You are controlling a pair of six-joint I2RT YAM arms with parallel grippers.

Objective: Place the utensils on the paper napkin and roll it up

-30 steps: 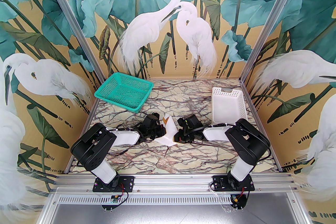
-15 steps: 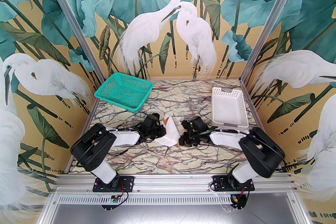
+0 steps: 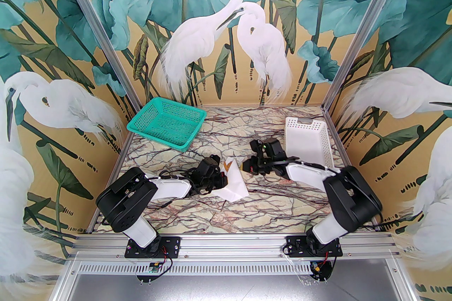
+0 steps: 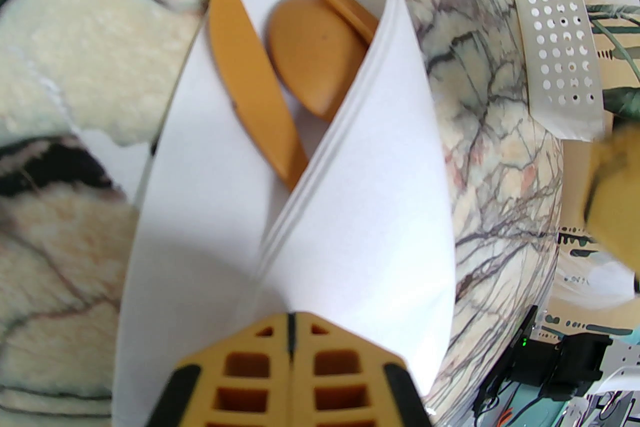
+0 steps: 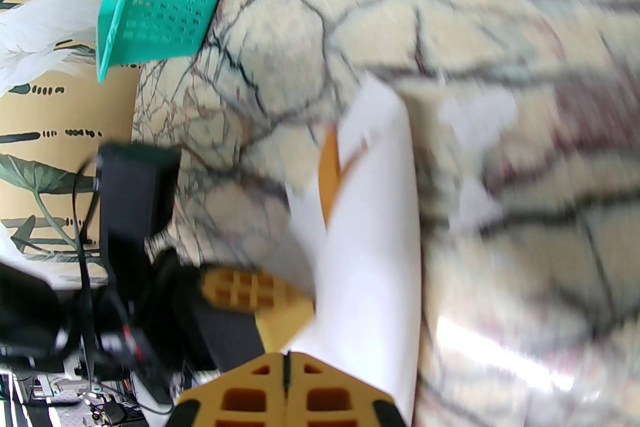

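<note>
The white paper napkin [image 3: 236,185] lies mid-table, folded into a cone around the utensils [image 3: 229,165]. The left wrist view shows the napkin [image 4: 360,225] overlapped over a flat orange-brown piece [image 4: 250,79] and a spoon bowl [image 4: 312,54]. My left gripper [image 3: 223,181] is shut, its tips [image 4: 290,320] resting on the napkin's near end, with nothing visibly between them. My right gripper [image 3: 243,168] is shut and holds nothing, just right of the cone's open end. From the right wrist, its tips [image 5: 285,357] sit beside the napkin [image 5: 372,240], and an orange utensil [image 5: 328,174] peeks out.
A green mesh basket [image 3: 166,123] stands at the back left. A white perforated basket [image 3: 309,144] stands at the back right, close behind the right wrist. A small white patch of the marble's pattern shows beside the napkin.
The right arm swung back and rightward, from the napkin's near right side to its far end. The napkin settled lower and shifted right. The left gripper followed slightly right.
</note>
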